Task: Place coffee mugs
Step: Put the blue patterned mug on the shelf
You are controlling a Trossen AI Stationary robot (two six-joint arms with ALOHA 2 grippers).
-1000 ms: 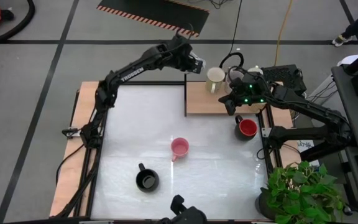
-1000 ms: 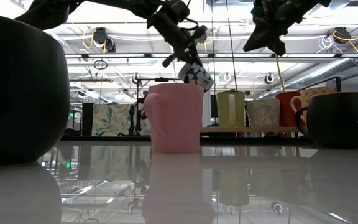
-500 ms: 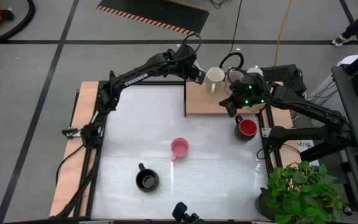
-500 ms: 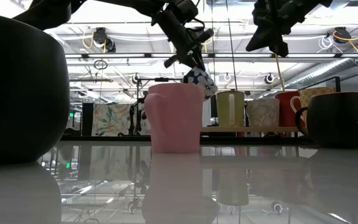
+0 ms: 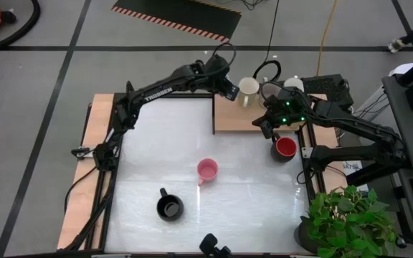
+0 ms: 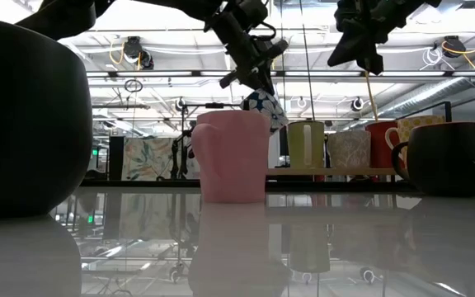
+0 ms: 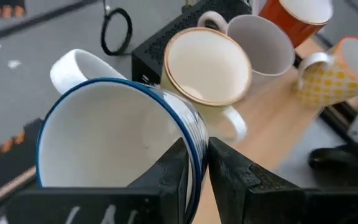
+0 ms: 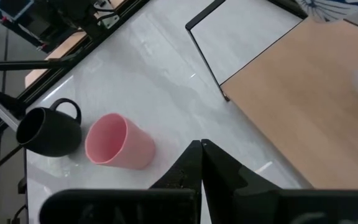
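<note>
My left gripper (image 5: pixel 229 87) is shut on a white mug with a blue rim and blue marks (image 7: pixel 117 143), held above the far left part of the wooden board (image 5: pixel 234 120), beside a cream mug (image 5: pixel 248 89). In the low view this mug (image 6: pixel 264 106) hangs behind the pink mug (image 6: pixel 231 157). My right gripper (image 5: pixel 266 126) hovers shut and empty over the board's front edge. The pink mug (image 5: pixel 206 170), a black mug (image 5: pixel 169 208) and a mug that is dark outside and red inside (image 5: pixel 285 147) stand on the white table. My left gripper pinches the mug's wall at the blue rim (image 7: pixel 197 163), one finger (image 7: pixel 178 171) inside the mug and the other (image 7: pixel 229 177) outside. The fingers slant down from the table's left and far side. The mug hangs tilted below them, clear of the board.
On the board stand the cream mug (image 7: pixel 207 68), a pale mug (image 7: pixel 260 43), an orange-red mug (image 7: pixel 294 15) and a yellow patterned mug (image 7: pixel 331 74). A potted plant (image 5: pixel 346 222) sits at the near right corner. Bare board (image 8: pixel 303 106) lies near the board's front.
My left gripper has carried the blue-rimmed mug toward the cream mug and a little down, rolling as it went. The mug stays clear of the board.
</note>
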